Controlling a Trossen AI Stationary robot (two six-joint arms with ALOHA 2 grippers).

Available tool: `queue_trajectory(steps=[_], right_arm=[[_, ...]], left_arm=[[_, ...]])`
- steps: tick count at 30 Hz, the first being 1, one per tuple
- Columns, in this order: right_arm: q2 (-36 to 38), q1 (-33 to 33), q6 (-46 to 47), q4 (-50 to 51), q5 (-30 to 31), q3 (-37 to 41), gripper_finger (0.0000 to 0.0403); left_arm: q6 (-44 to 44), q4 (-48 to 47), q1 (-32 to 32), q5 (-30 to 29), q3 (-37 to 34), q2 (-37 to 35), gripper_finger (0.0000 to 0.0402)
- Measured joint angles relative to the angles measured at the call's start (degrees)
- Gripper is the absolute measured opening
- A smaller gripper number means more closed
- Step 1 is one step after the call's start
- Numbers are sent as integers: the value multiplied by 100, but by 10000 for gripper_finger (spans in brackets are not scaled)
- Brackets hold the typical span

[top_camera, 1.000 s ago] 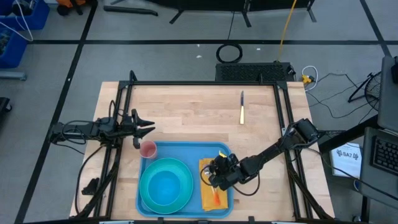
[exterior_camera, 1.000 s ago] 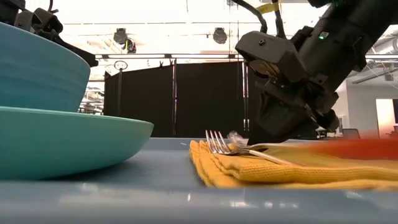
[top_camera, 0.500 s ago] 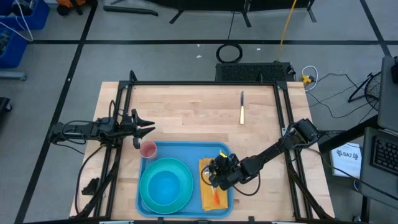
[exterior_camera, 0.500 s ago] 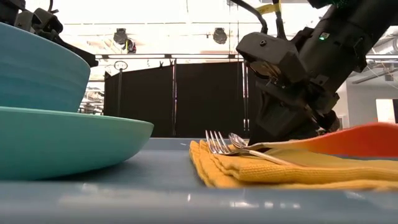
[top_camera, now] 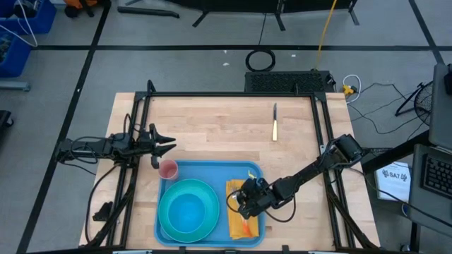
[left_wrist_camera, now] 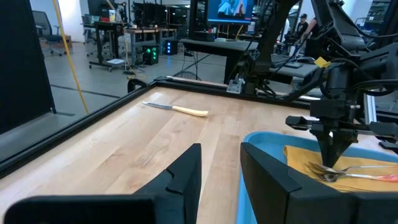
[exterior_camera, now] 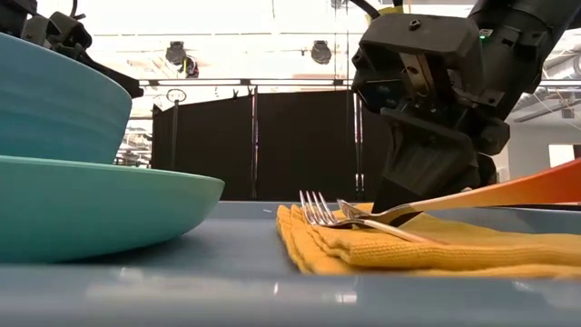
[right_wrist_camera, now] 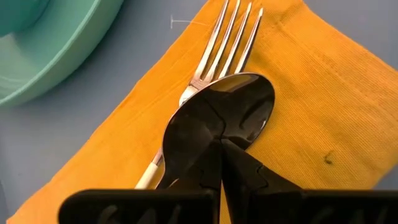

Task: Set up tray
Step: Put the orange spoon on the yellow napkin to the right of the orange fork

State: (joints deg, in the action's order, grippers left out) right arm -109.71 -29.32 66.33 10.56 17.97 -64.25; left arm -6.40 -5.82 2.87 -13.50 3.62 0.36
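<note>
Light wooden bench (top_camera: 212, 134) carries tray (top_camera: 212, 171); right gripper (top_camera: 244, 208) jaws closed on orange-handled spoon (right_wrist_camera: 217, 118); left gripper (top_camera: 166, 146) jaws part-open, empty; dark room dividers (exterior_camera: 254, 145) seen behind.

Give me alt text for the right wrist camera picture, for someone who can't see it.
Close up, the right hand, shut, holds a spoon whose bowl lies across a fork on a yellow napkin. The napkin rests on the light-blue tray, and a teal plate's edge shows in one corner.
</note>
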Motion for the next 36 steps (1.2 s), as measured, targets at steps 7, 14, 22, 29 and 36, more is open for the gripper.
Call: queue_trajectory(steps=[7,14,22,29,36], right_arm=[[0,107,-169,170,143,0,0],[-9,228,-405,236,569,4,0],[-13,262,-395,182,345,7,0],[-9,251,-424,147,175,6,42],[45,249,-407,191,128,2,107]], left_arm=[[-2,0,0,0,0,0,115],[0,0,-1,0,-2,2,115],[0,0,-2,0,0,0,115],[0,0,-2,0,0,2,115],[0,0,-2,0,0,0,115]])
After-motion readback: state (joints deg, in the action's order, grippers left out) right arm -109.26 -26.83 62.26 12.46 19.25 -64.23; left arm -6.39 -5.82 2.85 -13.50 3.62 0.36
